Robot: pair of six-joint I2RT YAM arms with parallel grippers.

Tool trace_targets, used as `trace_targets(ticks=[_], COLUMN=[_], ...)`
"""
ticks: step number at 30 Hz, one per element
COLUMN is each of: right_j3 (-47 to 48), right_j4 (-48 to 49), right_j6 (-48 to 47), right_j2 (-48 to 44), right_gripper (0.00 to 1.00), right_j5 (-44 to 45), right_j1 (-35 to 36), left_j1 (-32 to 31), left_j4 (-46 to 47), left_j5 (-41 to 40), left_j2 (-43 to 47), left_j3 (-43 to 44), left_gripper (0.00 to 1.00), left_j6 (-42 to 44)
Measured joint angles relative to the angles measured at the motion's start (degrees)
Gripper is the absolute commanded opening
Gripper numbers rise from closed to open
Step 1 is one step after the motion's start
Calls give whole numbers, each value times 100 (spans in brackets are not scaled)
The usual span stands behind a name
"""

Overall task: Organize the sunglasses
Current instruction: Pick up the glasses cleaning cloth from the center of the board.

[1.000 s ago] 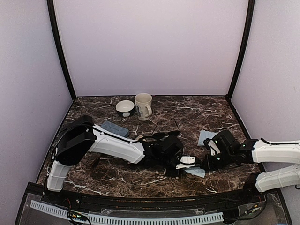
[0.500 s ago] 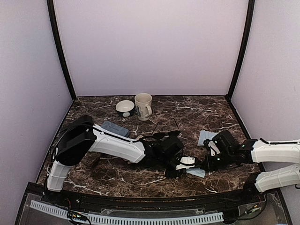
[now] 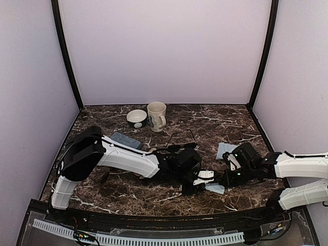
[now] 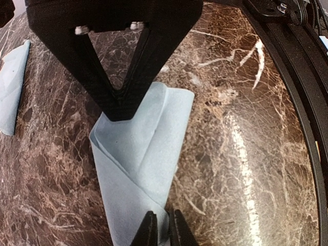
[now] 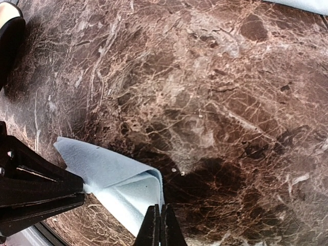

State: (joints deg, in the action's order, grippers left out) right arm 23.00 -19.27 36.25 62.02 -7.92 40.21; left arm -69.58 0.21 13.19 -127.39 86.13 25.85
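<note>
A black thin-framed pair of sunglasses [image 3: 180, 146] lies mid-table with its arms pointing to the back, just behind my left wrist. A folded light blue cloth [image 3: 215, 188] [image 4: 146, 154] [image 5: 110, 177] lies between my two grippers near the front. My left gripper [image 3: 198, 181] [image 4: 161, 233] is shut on one end of the cloth. My right gripper [image 3: 226, 179] [image 5: 160, 225] is shut on the opposite folded corner. In the left wrist view the right gripper's black fingers [image 4: 120, 87] rest on the cloth's far end.
A second blue cloth [image 3: 226, 149] [image 4: 11, 87] lies flat behind the right gripper. A grey-blue case [image 3: 126, 140] sits by the left arm. A bowl [image 3: 137, 118] and a cream mug [image 3: 157, 116] stand at the back. The table's black front rim [image 4: 302, 87] is close.
My left gripper's jaws have closed onto the cloth's end. Both arms have stayed almost in place.
</note>
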Motion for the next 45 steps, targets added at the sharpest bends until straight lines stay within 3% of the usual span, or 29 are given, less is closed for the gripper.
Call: trace_targets(ticks=[8, 20, 33, 45], right_j3=[0, 0, 13, 551], right_j4=[0, -2, -7, -2], right_j6=[0, 0, -199, -754], right_j2=[0, -44, -111, 44], right_gripper=[0, 0, 0, 0], right_j5=[0, 2, -50, -402], right_j1=[0, 0, 0, -4], left_j1=[48, 122, 424, 555], left_j4=[15, 59, 2, -50], left_j5=[-11, -107, -122, -568], left_j2=[-2, -2, 35, 1156], left_j3=[0, 0, 138, -389], left_gripper=[0, 0, 0, 0], left_j6=[-98, -238, -1086, -1862])
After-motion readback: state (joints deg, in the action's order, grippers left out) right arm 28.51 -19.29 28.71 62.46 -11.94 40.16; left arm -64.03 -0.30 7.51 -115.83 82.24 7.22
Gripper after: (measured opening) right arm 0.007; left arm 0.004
